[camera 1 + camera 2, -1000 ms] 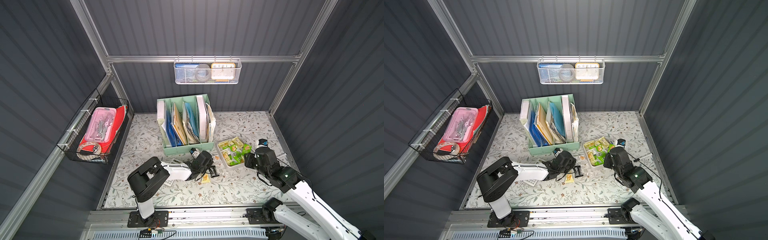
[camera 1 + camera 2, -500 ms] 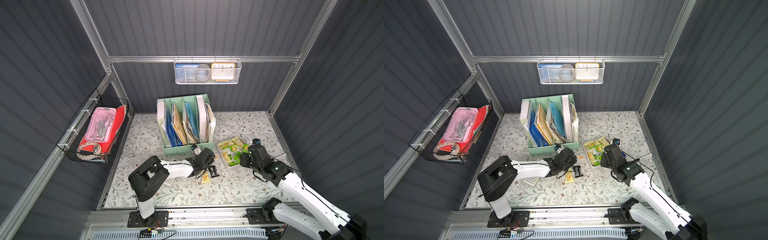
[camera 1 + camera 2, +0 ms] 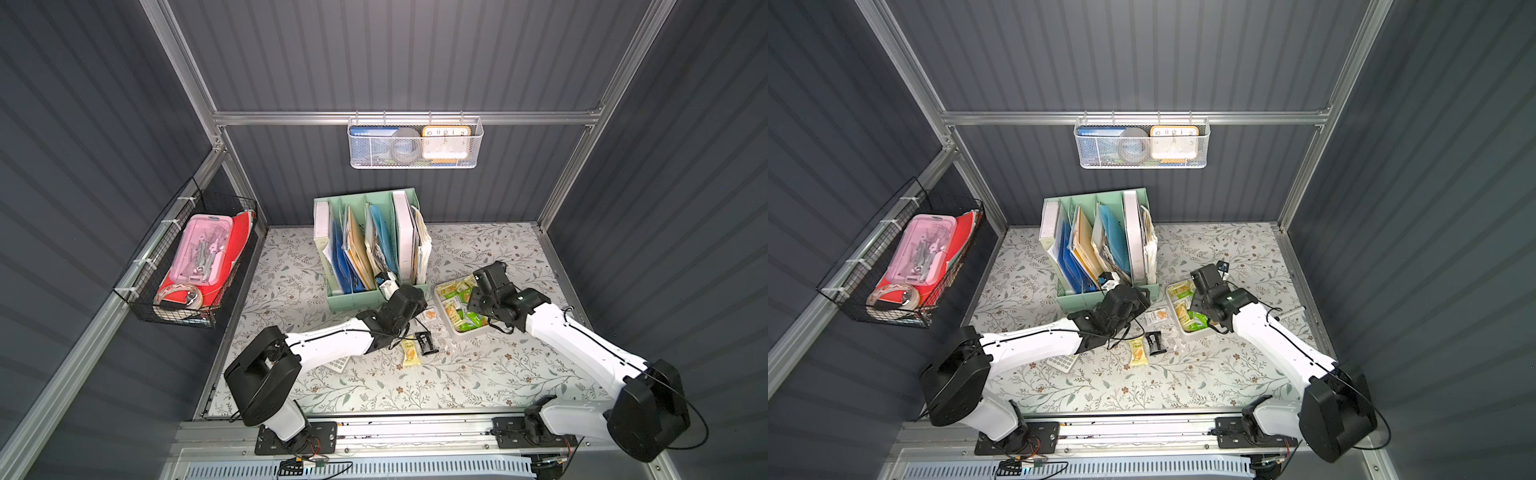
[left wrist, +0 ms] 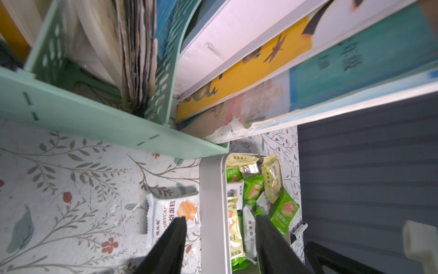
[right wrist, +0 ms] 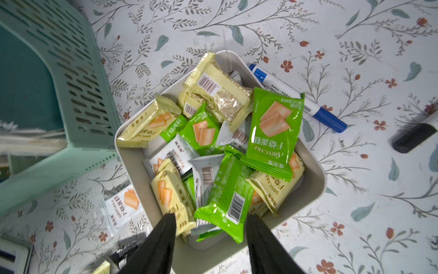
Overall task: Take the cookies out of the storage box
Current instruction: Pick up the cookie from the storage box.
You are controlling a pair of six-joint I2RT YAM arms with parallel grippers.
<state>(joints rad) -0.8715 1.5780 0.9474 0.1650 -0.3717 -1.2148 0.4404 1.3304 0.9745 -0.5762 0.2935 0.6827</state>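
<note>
Floral-patterned tabletop (image 3: 478,374) runs between dark ribbed walls, and the storage box (image 3: 462,336) sits on it right of centre. Taking the box as the middle of the dial in both top views, the mint file organiser (image 3: 353,299) stands at ten o'clock, its front corner just beside the box and crowding that side. Most of the cookies (image 5: 208,132) lie heaped inside the box, yellow, green and white wrappers overlapping. Three are out on the table: a white packet (image 3: 429,316) at nine o'clock, just beside the box wall, and a yellow packet (image 3: 409,353) with a black packet (image 3: 424,343) just beside it at eight o'clock.

My left gripper (image 4: 220,219) is empty, its fingers spread. In my wrist view one finger hangs over the white packet and the other over the box's contents, with the box wall between them. My right gripper (image 5: 211,217) hovers over the box, jaws wide and gripping nothing, with a green packet (image 5: 225,199) lying below the gap. My right arm hides the box's three o'clock side in both top views.

A blue-capped marker (image 5: 296,97) lies just beside the box, on the side away from the white packet. A calculator (image 3: 337,363), farther out at eight o'clock, is half hidden beneath my left arm. A white mesh basket (image 3: 411,145) hangs on the back wall at twelve o'clock, and a black wire basket (image 3: 187,266) on the side wall at nine.
</note>
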